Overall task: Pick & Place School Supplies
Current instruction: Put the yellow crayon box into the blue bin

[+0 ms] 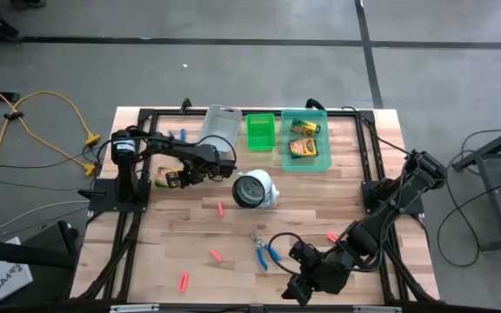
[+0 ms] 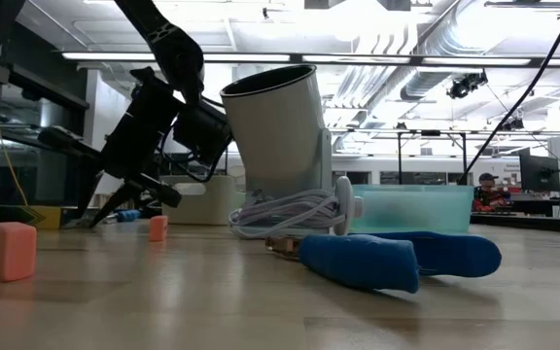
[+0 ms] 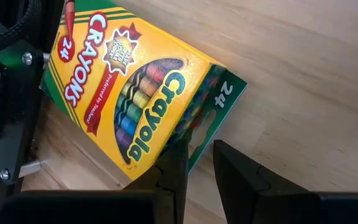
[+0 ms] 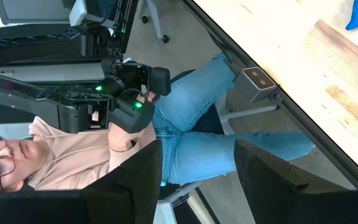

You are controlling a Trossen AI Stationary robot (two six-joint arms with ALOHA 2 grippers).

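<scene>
A yellow-and-green crayon box (image 1: 167,177) (image 3: 135,93) lies near the table's left edge beside the arm's black frame. My left gripper (image 1: 183,176) (image 3: 201,165) is at its green end, part open around it. Two more crayon boxes (image 1: 303,137) lie in the teal bin (image 1: 323,162). Blue-handled pliers (image 1: 264,250) (image 2: 387,258) lie on the table near its near edge. Red-pink stubs (image 1: 220,209) (image 1: 216,255) (image 1: 183,280) lie scattered on the wood. My right gripper (image 1: 298,291) (image 4: 197,180) is open at the near edge, right of the pliers, touching nothing. My left gripper is about to pinch the crayon box at the lower corner of its green end flap (image 3: 199,140). One finger (image 3: 174,168) lies on the yellow front face's side and the other (image 3: 235,174) on the back side. The fingers come slanting down from the table's right. The box is not lifted.
A round white object with a dark face (image 1: 255,189) (image 2: 280,136) sits mid-table. Grey bin (image 1: 220,123), green bin (image 1: 260,130) and the teal bin stand along the far edge. Another stub (image 1: 331,236) lies by the right arm. A seated person (image 4: 185,124) is beyond the near edge.
</scene>
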